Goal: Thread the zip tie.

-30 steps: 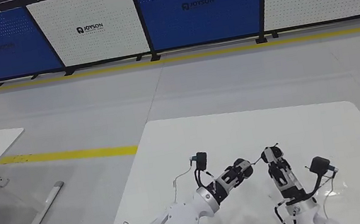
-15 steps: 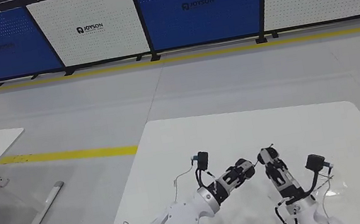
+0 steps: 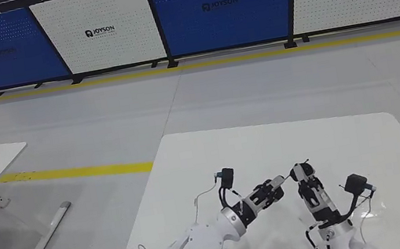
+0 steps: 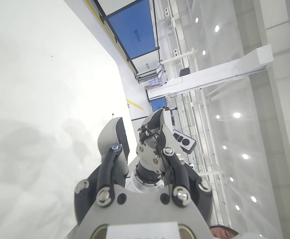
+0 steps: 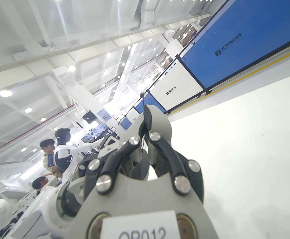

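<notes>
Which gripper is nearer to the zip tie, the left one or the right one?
Right. The right gripper is shut on the zip tie, whose end sticks out past its fingertips. The left gripper is open, close beside the right one.

zip tie: thin black strip. The stretch clamped between the pinched fingers of the right gripper is hidden, and its near end runs out of sight down inside that gripper.
free end: small knob past the fingertips, too small to tell head from tail.
top view: the strip is a thin dark line between the two arms.
left gripper: mount cut off by the picture's edge. Cannot tell whether it touches the strip.
right gripper from the left wrist: partly masked behind one left finger.
surface: near edge hidden under both arms, near right corner cut off by the frame.
</notes>
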